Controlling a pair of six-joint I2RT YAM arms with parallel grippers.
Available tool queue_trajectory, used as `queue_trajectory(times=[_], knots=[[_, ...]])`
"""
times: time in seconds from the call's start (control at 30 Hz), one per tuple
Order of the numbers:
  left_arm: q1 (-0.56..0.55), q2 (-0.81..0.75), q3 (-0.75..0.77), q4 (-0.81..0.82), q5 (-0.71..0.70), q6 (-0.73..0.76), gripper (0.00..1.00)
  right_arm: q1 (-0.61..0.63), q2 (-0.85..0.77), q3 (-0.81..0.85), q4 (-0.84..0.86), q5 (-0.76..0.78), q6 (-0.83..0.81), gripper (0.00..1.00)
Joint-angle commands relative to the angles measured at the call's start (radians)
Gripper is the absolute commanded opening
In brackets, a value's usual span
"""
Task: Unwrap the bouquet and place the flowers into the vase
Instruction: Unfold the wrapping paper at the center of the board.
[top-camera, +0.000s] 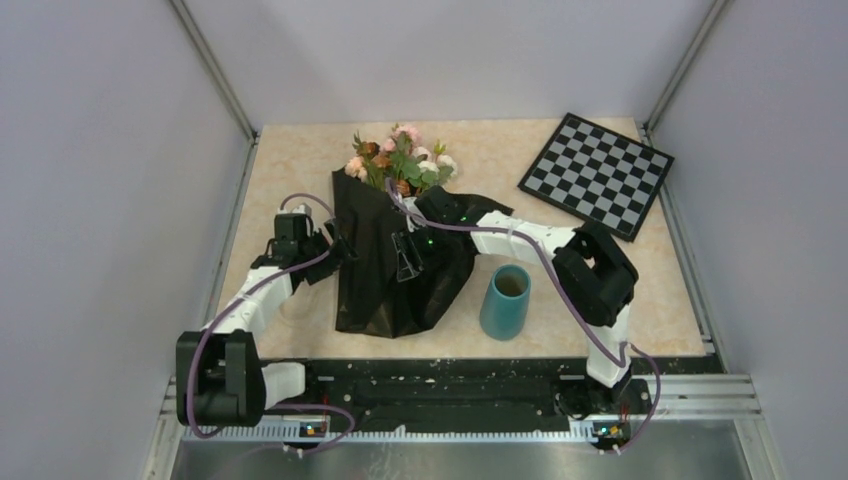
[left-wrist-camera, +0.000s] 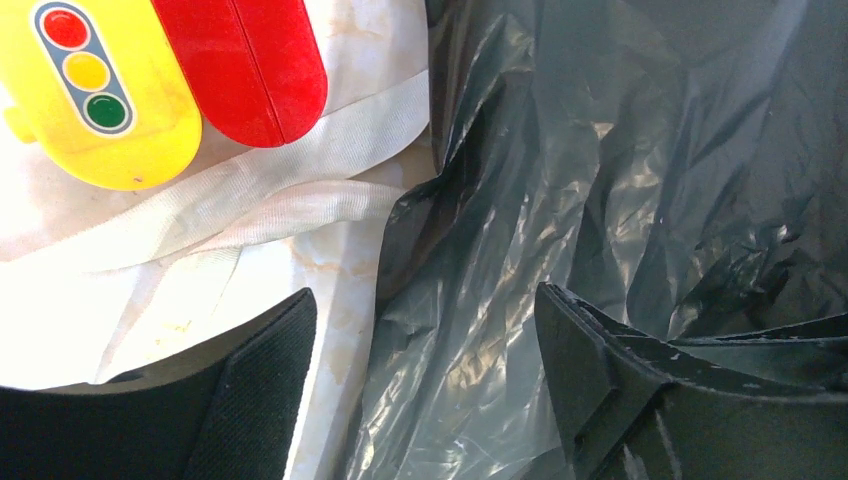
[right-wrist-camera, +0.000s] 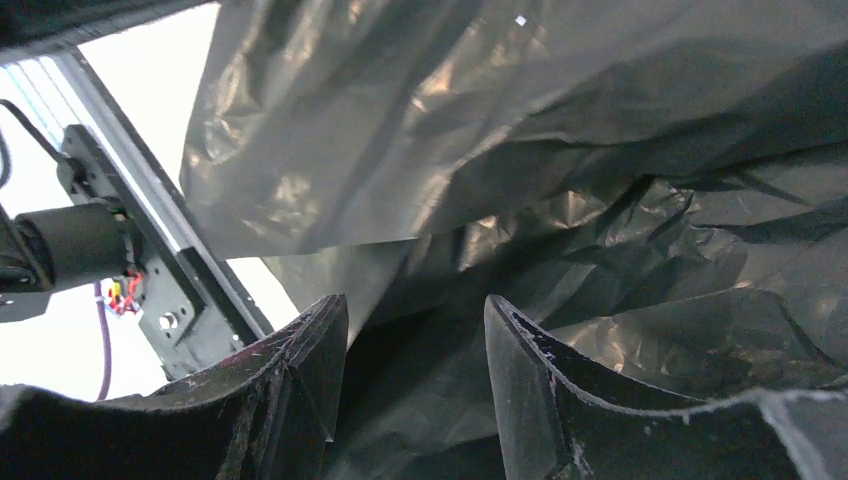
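Bouquet (top-camera: 365, 285) lies on the tabletop (top-camera: 300, 160), wrapped in black paper, vase (top-camera: 505, 303) beside it. Left fingers (left-wrist-camera: 250, 400) spread at the paper's edge, right fingers (right-wrist-camera: 540, 390) spread around a fold, probably to peel it open.

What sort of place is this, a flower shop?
Probably a robot test bench: grey walls enclose the table, a left arm and right arm are bolted to a metal rail, and a checkerboard lies nearby.

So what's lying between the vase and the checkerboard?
In the top view, the right arm crosses over the stretch between vase and checkerboard. Beneath it there's only bare table.
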Motion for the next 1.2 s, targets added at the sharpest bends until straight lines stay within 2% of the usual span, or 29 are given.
queue_trajectory(times=[0.0,0.13,0.23,0.6,0.87,1.17], knots=[[0.006,0.029,-0.005,0.080,-0.003,0.006,0.77,-0.052,0.013,0.007,-0.021,0.011,-0.040,0.54],[0.006,0.054,-0.014,0.109,0.019,0.002,0.65,-0.102,0.002,-0.046,-0.002,0.007,-0.041,0.54],[0.005,0.071,-0.022,0.127,0.022,0.002,0.60,-0.136,-0.008,-0.082,0.014,0.005,-0.042,0.54],[0.005,0.133,-0.021,0.138,0.004,0.005,0.31,-0.194,-0.034,-0.186,0.009,0.056,-0.049,0.54],[0.006,0.133,-0.026,0.139,-0.012,0.004,0.22,-0.262,-0.108,-0.258,0.011,0.098,-0.040,0.54],[0.006,0.131,-0.029,0.140,-0.013,0.008,0.22,-0.364,-0.185,-0.343,-0.009,0.149,-0.025,0.54]])
